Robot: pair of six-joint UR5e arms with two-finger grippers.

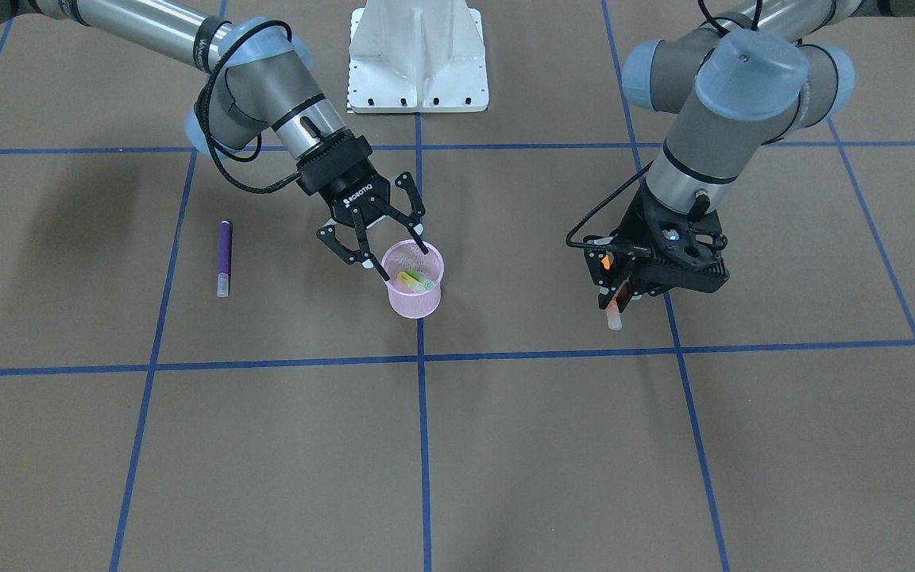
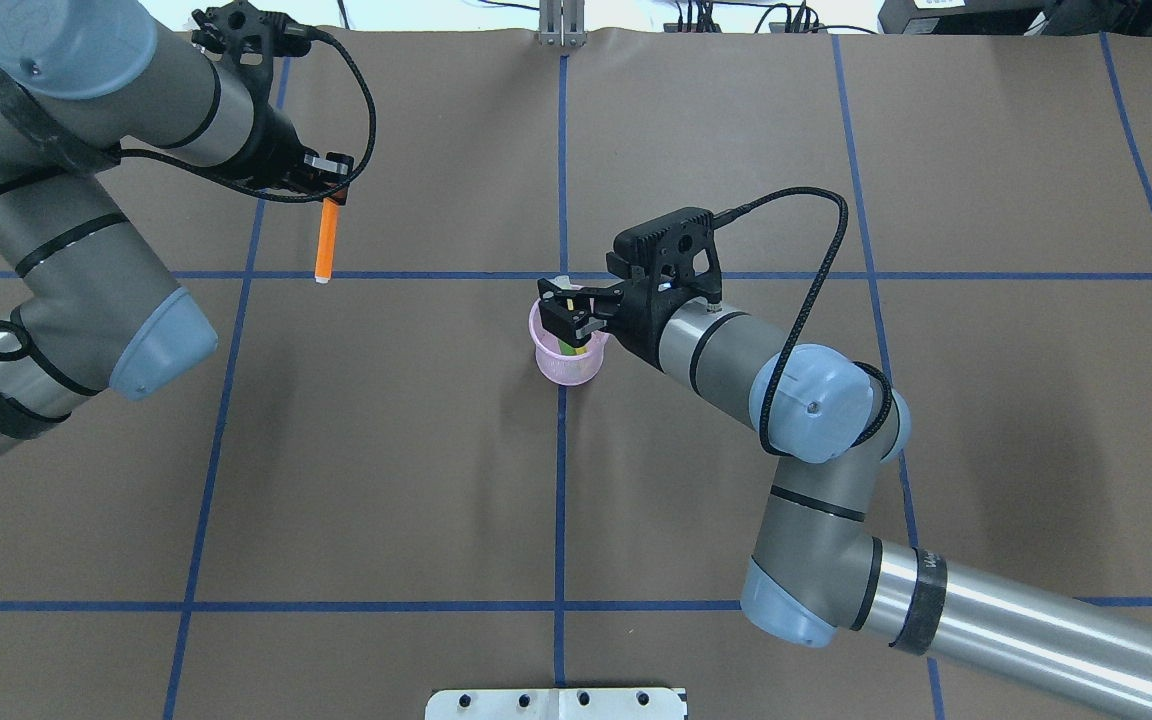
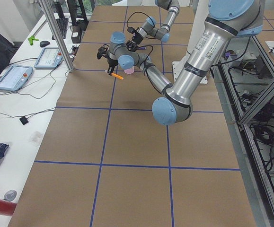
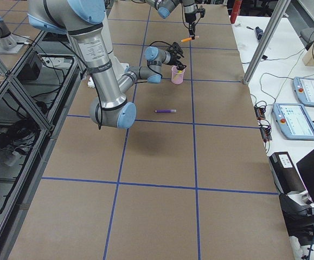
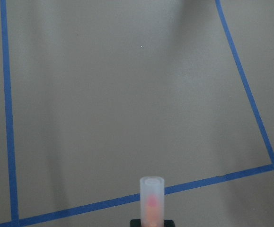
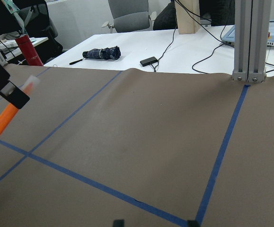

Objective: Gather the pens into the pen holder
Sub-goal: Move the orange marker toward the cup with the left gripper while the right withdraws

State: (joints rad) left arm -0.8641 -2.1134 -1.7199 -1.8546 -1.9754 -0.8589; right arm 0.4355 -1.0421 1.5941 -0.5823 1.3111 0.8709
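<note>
Writing: "ROBOTIQ" is showing on the right gripper (image 1: 395, 253), which is hanging splayed wide over the pen holder (image 1: 416, 302), frame centre.
Left gripper (image 1: 615, 292): is clamping the orange pen (image 2: 326, 240), upper left overhead.
Front view, not overhead: the purple pen (image 1: 224, 256) is lying mid-left.

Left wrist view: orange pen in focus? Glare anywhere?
Left wrist view: the orange pen is soft, too near the lens; tape lines sharper. Right wrist view: it is blurred at the left edge. Front-facing view: soft arm shadows on the table, no glare.
</note>
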